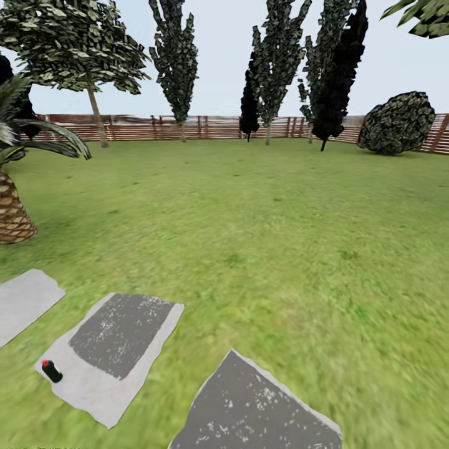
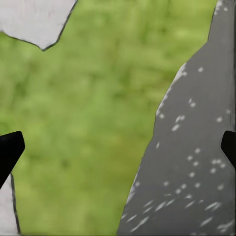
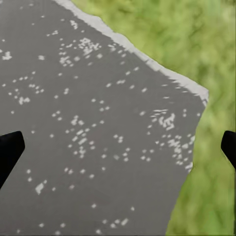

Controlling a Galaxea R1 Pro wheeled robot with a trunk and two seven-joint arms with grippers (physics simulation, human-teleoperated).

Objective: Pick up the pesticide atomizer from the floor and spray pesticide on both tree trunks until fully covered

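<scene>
Palm (image 1: pixel 12 206) cut off at left edge. Nearest stepping stone (image 1: pixel 255 408) cropped at bottom edge. Atomizer (image 1: pixel 51 371) too small for detail. Fingertips (image 2: pixel 10 150) barely inside frame edges.

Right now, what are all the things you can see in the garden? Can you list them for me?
pesticide atomizer: one, dark with a red top, standing on the near-left stepping stone.
stepping stones: three, grey with darker patches, on the grass at the near left and near middle.
lawn: one, green, all over the ground.
fence: one, reddish-brown slats, along the far edge.
tall trees: several, dark green, by the far fence.
leaning tree: one, pale trunk, far left.
palm: one, scaly brown trunk, left edge.
bush: one, round, dark, far right.
left pincer: black tips, wide apart, over grass and stone.
right pincer: black tips, wide apart, over stone.
</scene>
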